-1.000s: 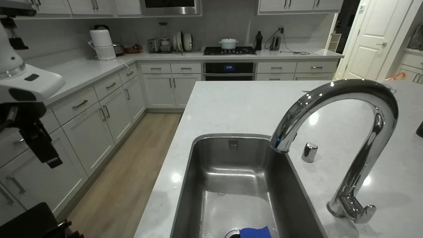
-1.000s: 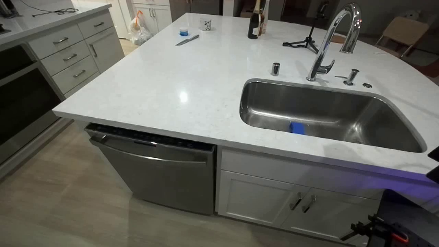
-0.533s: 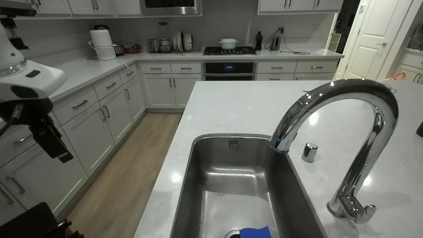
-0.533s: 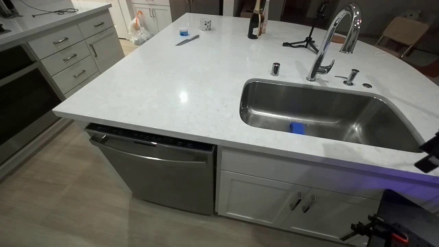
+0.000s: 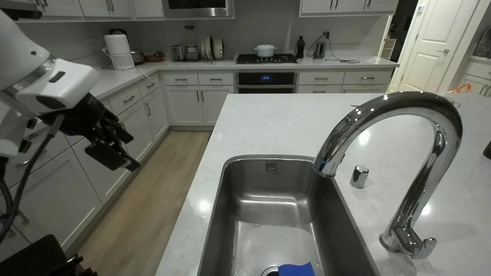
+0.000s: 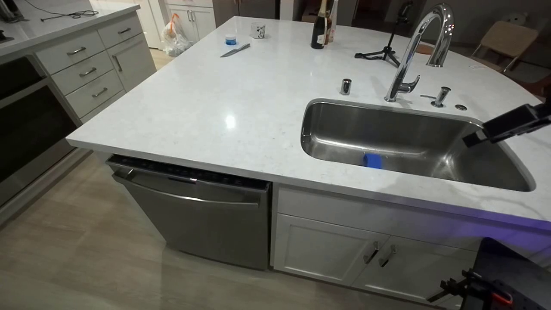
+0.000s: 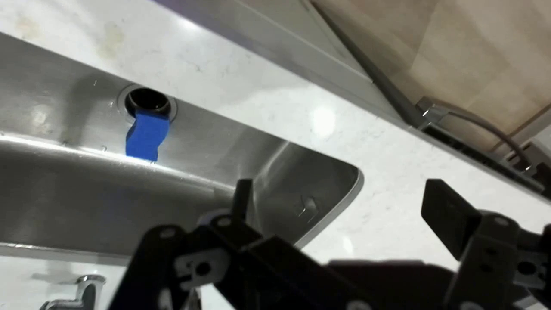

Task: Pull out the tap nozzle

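Pincer (image 7: 340,200) just got swung up near the worktop's (image 6: 193,116) front edge, spread wide, presumably being lined up for the untouched nozzle (image 5: 332,153).

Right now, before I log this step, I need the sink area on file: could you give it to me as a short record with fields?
gripper: open, holding nothing
tap nozzle: seated at the tip of the arched faucet, no hose showing
contact: none; gripper and tap nozzle stand apart in both exterior views
inside sink: blue piece, partly over the edge of the drain
on counter beside sink: small chrome cylinder, chrome pump
task state: tap nozzle not yet pulled out
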Available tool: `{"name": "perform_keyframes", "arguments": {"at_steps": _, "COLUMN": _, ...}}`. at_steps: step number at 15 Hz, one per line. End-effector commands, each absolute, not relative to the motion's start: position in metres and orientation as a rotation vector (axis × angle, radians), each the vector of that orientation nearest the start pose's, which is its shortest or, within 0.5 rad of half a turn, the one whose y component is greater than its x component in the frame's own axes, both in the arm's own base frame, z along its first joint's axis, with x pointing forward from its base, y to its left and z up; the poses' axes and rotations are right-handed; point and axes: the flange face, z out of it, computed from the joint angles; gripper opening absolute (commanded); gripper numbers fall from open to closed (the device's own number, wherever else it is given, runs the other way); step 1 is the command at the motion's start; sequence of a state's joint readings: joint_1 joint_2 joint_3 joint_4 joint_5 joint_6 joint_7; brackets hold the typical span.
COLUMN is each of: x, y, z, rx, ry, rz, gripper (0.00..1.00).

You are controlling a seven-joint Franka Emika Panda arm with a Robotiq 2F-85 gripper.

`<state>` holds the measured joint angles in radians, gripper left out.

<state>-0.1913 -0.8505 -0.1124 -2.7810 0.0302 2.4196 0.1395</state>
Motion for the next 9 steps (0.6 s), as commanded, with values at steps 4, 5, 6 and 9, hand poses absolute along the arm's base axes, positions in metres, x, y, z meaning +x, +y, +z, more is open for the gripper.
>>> {"name": "perform_keyframes", "arguments": {"at_steps": 4, "x": 0.349, "y": -0.134, "z": 0.473, "rx": -2.914, "ry": 1.044, "rz": -1.017, "gripper": 1.00}}
{"name": "perform_keyframes", "arguments": {"at_steps": 5, "x": 0.351, "y": -0.138, "z": 0.470, "rx": -2.923, "ry": 1.100, "rz": -1.053, "gripper": 1.00}}
{"name": "perform_keyframes", "arguments": {"at_steps": 6, "x": 0.353, "y": -0.143, "z": 0.467, "rx": -2.929, "ry": 1.158, "rz": -1.089, "gripper": 1.00}}
{"name": "perform_keyframes", "arguments": {"at_steps": 9, "x": 0.355, "y": -0.156, "z": 0.457, "rx": -2.950, "ry": 1.336, "rz": -1.189, "gripper": 1.00}}
